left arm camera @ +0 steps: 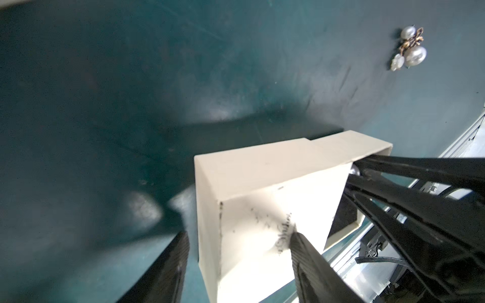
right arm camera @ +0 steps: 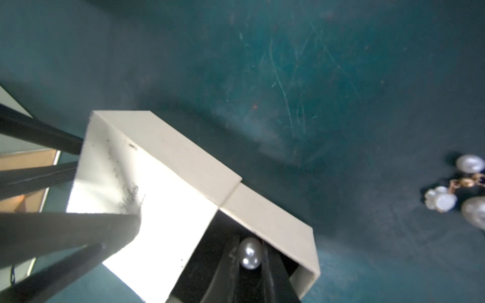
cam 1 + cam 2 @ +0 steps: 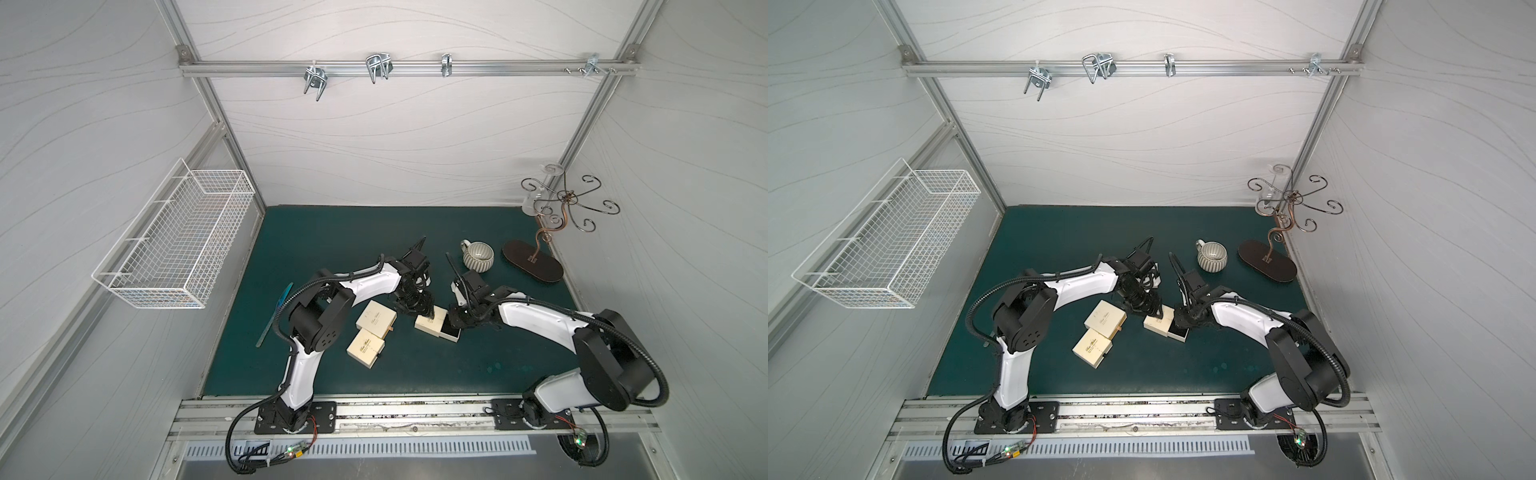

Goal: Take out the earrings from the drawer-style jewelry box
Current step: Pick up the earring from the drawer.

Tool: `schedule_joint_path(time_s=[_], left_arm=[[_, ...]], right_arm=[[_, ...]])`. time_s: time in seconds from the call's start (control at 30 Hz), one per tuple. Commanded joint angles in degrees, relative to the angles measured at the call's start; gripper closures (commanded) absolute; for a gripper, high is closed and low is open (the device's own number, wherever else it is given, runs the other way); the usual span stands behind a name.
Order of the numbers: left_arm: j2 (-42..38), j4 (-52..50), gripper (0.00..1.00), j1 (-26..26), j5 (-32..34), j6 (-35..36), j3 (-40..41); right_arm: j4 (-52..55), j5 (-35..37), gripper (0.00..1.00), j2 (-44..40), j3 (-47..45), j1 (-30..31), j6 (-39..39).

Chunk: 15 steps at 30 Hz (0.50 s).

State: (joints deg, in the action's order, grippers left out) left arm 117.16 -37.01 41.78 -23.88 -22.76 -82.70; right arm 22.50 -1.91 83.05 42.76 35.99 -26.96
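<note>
Right fingers [image 2: 223, 278] pinch narrow on a pearl earring [image 2: 250, 253] inside the pulled-out drawer [image 2: 288, 236]; left fingers [image 1: 309, 262] stand half-wide, 1 tip on the cream box [image 1: 262, 170]; a clustered earring [image 1: 410, 49] lies on the green worktop [image 1: 131, 78] nearby

Robotics lab test cell; enclosure of aluminium frame [image 3: 415, 66] with white wall panels [image 3: 395, 137]; left arm [image 3: 365, 284] and right arm [image 3: 536, 320], white and black, bolted to a metal rail [image 3: 415, 415] along the front; green-matted surface [image 3: 332, 232]; wire basket [image 3: 174, 245] and metal hooks [image 3: 378, 66] hung on the frame; cabling exposed.
</note>
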Motion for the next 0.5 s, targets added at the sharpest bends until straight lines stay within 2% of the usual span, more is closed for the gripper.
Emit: schedule_joint_path(time_s=[0.0,0.33,0.47], left_arm=[[2.42,-0.82,0.36,-0.45,4.37,0.34,-0.06],[2.72,-0.90,0.36,-0.40,4.32,0.26,-0.54],[2.80,-0.87,0.36,-0.32,4.28,0.32,-0.84]], right_arm=[[-0.53,0.71,0.91,-3.28,-1.63,0.35,0.04],[-0.15,7.59,0.92,-14.52,-5.48,0.17,-2.57],[1.10,11.46,0.92,-17.45,-6.58,-2.16,-4.40]])
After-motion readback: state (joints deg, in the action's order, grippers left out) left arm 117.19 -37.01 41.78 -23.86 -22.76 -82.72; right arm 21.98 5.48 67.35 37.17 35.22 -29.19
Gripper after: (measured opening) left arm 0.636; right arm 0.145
